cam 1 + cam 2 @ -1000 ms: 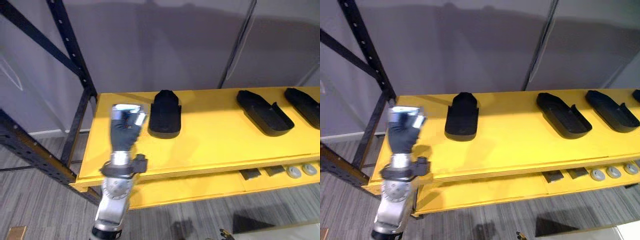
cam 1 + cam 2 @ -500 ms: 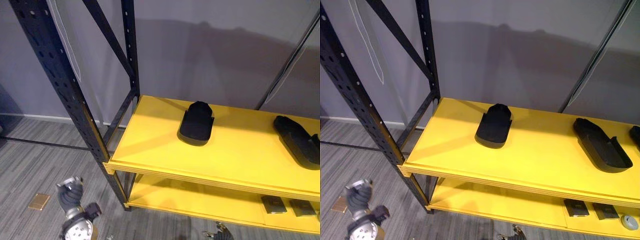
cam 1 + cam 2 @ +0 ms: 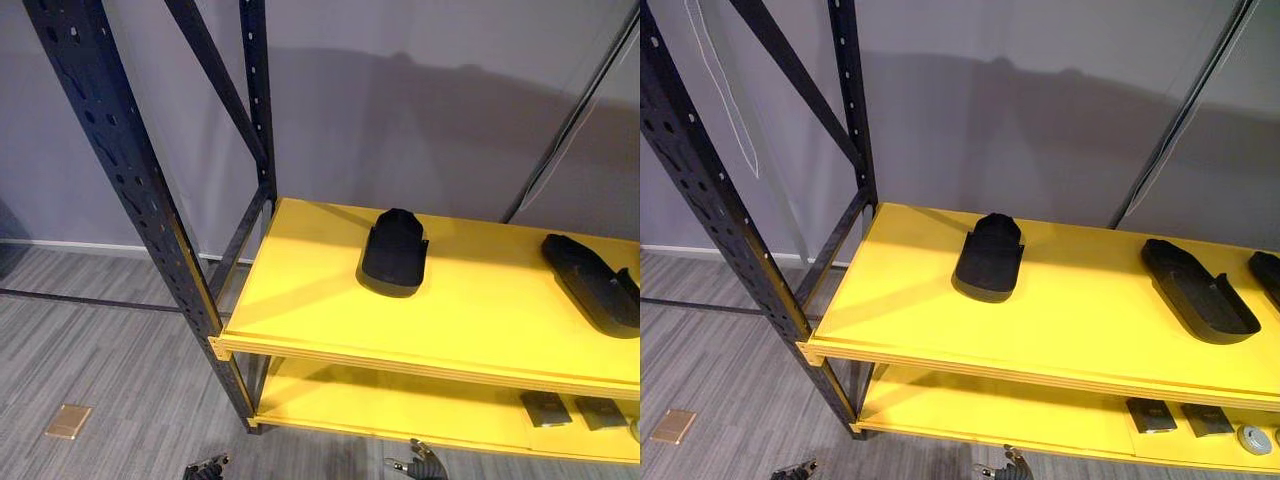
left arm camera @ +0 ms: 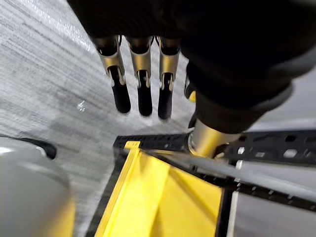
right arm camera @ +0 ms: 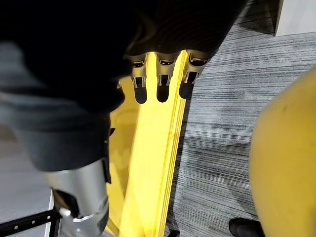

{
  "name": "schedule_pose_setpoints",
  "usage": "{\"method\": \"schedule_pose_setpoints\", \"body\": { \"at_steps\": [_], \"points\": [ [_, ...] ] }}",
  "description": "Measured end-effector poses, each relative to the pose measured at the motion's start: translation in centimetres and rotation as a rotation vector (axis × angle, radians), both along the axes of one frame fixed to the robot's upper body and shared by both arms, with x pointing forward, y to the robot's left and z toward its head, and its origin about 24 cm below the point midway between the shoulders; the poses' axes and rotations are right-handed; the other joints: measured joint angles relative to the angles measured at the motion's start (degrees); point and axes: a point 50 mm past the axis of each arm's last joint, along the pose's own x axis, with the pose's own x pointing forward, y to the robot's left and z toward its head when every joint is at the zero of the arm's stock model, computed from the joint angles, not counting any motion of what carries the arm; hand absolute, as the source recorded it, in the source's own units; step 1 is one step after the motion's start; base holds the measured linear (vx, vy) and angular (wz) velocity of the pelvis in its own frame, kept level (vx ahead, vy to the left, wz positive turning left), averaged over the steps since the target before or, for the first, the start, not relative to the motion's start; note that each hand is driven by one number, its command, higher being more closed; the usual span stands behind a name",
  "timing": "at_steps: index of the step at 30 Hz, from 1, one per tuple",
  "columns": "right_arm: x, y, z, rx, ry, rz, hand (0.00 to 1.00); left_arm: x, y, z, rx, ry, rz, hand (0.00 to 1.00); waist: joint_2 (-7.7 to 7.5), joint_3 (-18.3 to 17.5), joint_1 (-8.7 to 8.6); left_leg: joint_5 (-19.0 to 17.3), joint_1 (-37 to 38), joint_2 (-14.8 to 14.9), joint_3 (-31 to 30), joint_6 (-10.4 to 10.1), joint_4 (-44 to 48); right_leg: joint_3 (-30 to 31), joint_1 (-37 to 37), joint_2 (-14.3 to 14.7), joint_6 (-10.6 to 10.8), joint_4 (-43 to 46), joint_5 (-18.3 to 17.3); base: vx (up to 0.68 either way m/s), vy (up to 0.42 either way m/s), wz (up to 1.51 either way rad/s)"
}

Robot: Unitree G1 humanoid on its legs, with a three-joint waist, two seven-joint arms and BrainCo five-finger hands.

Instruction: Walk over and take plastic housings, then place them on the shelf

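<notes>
Left hand [image 4: 143,74]: hanging low, fingers straight and loose, empty, grey floor [image 4: 44,74] beyond. Right hand [image 5: 162,81]: I read the same, straight and empty. Plastic housing [image 3: 394,252]: frame centre on yellow shelf [image 3: 300,300], well apart from both hands. Second housing [image 3: 590,280], third housing [image 3: 1268,272]: right edge, same shelf.

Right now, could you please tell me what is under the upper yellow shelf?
A lower yellow shelf lies beneath it, carrying two flat dark pieces and a grey disc near its right end. The upper shelf covers its rear part.
</notes>
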Motion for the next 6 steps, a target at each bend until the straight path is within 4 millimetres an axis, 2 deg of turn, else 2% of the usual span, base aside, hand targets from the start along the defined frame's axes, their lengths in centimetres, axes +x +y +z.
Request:
{"method": "schedule_pose_setpoints", "body": {
  "at_steps": [6],
  "points": [
    [0.02, -0.48, -0.21, -0.006, 0.018, -0.015, 0.00, -0.51, -0.16, -0.66, -0.023, 0.042, -0.023, 0.00, 0.56, -0.29, -0.08, 1.63, 2.08, -0.43, 0.71, -0.20, -3.67, 0.70, -0.09, -0.16, 0.03, -0.57, -0.02, 0.01, -0.009, -0.08]
  ]
}}
